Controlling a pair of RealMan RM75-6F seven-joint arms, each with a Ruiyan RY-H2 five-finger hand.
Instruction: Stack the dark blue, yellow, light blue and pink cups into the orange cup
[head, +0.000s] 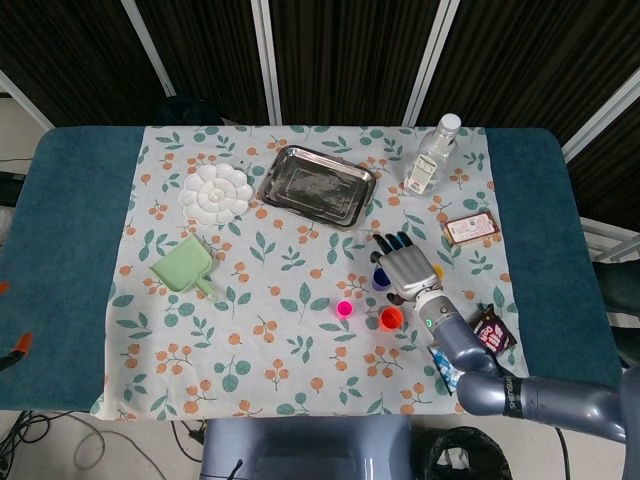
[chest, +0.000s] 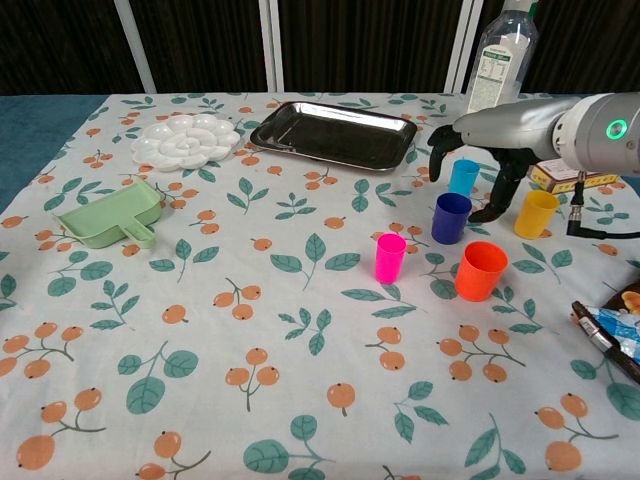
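The counter has a cloth with leaves and berries on it. A shiny metal tray sits near the back. A white flower-shaped dish is left of it. A green scoop lies closer. A clear bottle stands at the back right, a small box near it, and snack packets at the right edge

Five small plastic cups stand upright, mouths up, clustered close: orange cup nearest, pink cup to its left, dark blue cup behind, light blue cup farther back, yellow cup rightmost.
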